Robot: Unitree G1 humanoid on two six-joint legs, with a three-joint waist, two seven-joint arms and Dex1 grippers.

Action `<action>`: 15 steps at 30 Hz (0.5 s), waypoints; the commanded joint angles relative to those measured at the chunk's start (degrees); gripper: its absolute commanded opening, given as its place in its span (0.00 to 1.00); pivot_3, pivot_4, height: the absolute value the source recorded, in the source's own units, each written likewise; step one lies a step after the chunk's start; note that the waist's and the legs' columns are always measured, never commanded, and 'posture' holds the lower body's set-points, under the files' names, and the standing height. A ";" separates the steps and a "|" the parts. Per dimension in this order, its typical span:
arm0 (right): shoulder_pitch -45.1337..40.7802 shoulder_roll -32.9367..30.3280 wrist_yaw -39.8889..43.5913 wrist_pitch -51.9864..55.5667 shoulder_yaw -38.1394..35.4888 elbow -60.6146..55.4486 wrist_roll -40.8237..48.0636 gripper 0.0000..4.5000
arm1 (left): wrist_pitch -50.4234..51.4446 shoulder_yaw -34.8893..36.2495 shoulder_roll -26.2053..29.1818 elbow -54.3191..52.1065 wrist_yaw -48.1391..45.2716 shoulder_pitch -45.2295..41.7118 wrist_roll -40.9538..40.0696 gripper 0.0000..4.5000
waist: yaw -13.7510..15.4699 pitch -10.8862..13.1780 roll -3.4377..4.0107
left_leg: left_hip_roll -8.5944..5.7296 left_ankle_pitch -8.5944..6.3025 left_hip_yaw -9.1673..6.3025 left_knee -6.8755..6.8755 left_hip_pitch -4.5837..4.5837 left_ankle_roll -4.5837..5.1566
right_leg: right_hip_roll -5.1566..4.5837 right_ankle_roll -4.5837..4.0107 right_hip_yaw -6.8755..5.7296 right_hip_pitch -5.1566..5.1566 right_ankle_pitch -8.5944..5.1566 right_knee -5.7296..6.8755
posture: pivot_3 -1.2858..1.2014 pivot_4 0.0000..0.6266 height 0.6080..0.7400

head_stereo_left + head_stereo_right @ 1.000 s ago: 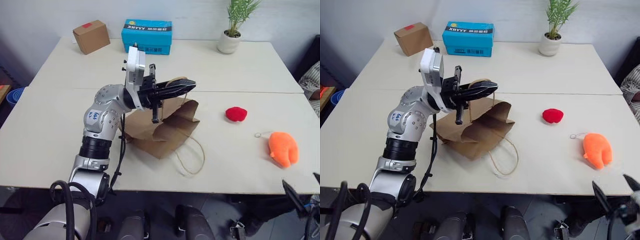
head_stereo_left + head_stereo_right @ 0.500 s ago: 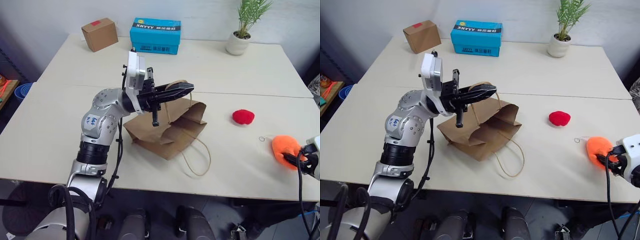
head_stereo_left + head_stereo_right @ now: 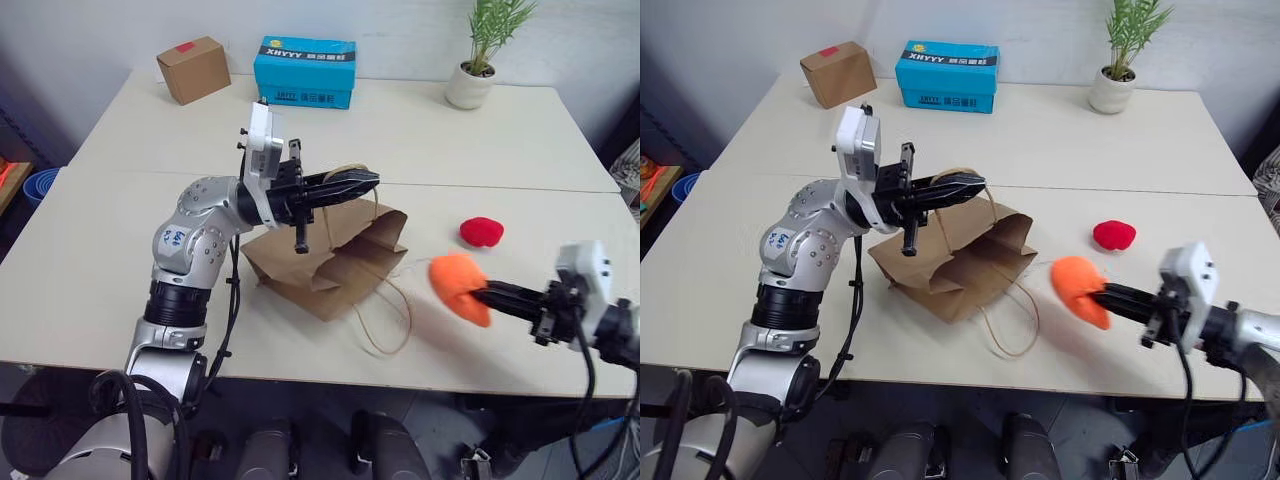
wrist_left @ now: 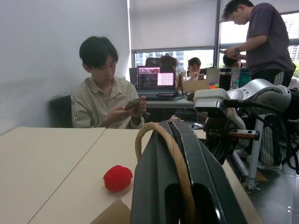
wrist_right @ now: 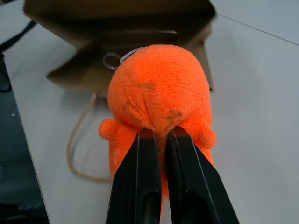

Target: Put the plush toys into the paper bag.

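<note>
Head views: fuzzy bright orange lobed plush toy (image 3: 459, 286) pinched in right gripper (image 3: 484, 294), aloft beside crumpled brown kraft paper bag (image 3: 330, 262); left gripper (image 3: 362, 181) clamped on looped twisted-paper handle (image 3: 347, 169). Left wrist: small round red plush toy (image 4: 117, 178) on table

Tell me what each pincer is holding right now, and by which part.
The left pincer holds the paper bag by one looped handle. The right pincer grips the orange plush toy by a pinch of its body.
</note>
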 commanded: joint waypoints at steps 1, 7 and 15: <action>-7.72 3.29 -6.10 4.34 8.94 -2.94 0.05 0.00 | 0.43 0.14 -0.73 -0.46 -0.81 -2.07 -1.26 0.00 | 0.00 0.00 0.00 | -0.01 0.00 0.01 0.00 -0.05 0.00 | -0.02 0.00 0.01 -0.06 0.00 0.00 | 0.52 0.24 1.00; -27.21 12.00 -11.84 6.65 26.26 8.30 -10.55 0.00 | 3.20 0.23 -1.97 -0.75 -2.50 -3.16 -3.41 0.00 | -0.25 0.01 -0.03 | -0.12 0.02 0.05 0.05 -0.18 0.05 | 0.02 -0.01 -0.07 -0.15 0.01 0.02 | 0.52 0.24 1.00; -35.07 21.38 -16.96 6.61 34.49 16.04 -19.57 0.00 | 2.72 0.97 -3.04 0.25 -3.04 -3.45 -3.37 0.00 | -0.08 0.01 -0.02 | -0.19 0.07 0.10 0.14 -0.79 0.09 | 0.12 -0.03 -0.18 -0.86 -0.01 0.26 | 0.52 0.24 1.00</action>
